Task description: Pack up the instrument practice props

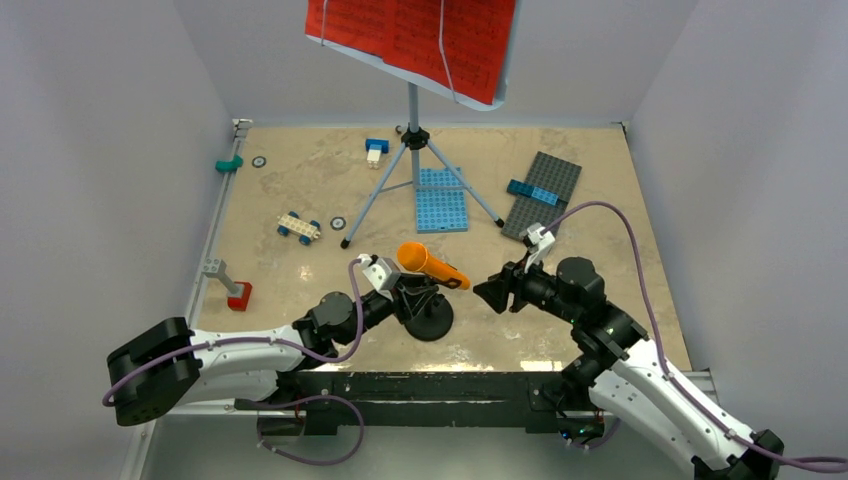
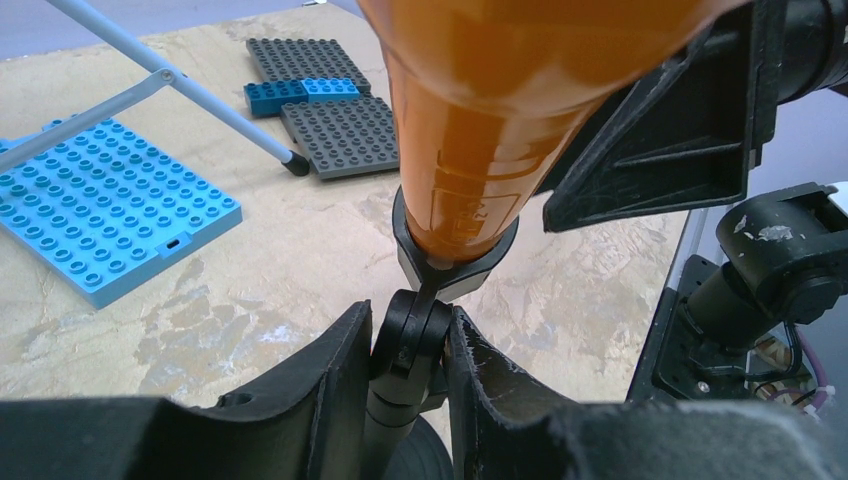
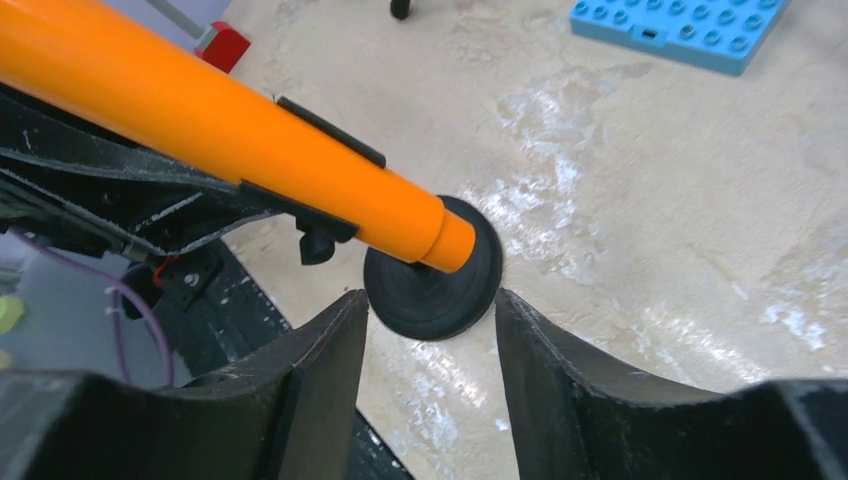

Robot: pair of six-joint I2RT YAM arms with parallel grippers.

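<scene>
Nothing was packed yet: my left fingers (image 2: 330,375) clamped the black stand (image 1: 430,322) under the orange microphone (image 1: 428,262), my right fingers (image 3: 320,365) apart beside its tail; music stand (image 1: 413,150) and red pages (image 1: 400,35) stood untouched.

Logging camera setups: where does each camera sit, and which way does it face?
Top external: above and behind the bases, looking down on the table; left arm and right arm show.
Left wrist: looks along the left gripper, shut on the microphone stand.
Right wrist: looks past the open right gripper at the stand's base.
All share the orange microphone.
</scene>
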